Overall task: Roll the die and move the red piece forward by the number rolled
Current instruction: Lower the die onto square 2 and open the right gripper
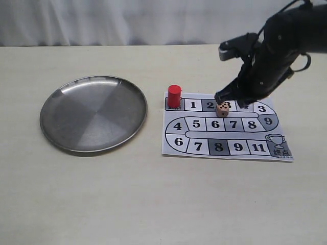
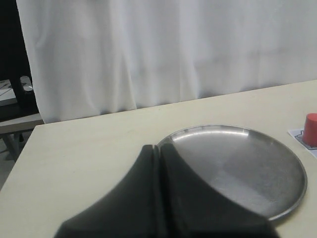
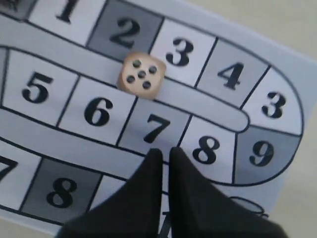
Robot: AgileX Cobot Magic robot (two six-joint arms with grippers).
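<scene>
The die [image 1: 223, 107] rests on the paper board [image 1: 254, 136] at the line between squares 2 and 3; in the right wrist view the die [image 3: 141, 74] shows five pips on top. The red piece [image 1: 174, 95] stands upright on the start square at the board's far left corner, and the red piece [image 2: 311, 130] also shows at the edge of the left wrist view. My right gripper [image 1: 224, 98] hovers just behind and above the die, fingers [image 3: 151, 163] nearly together with a thin slit, holding nothing. My left gripper [image 2: 157, 147] is shut and empty.
A round steel plate [image 1: 57, 130] lies left of the board, with nothing in it; the plate's rim [image 2: 277, 214] sits just beyond my left gripper. A white curtain backs the table. The board [image 3: 44, 124] fills the right wrist view.
</scene>
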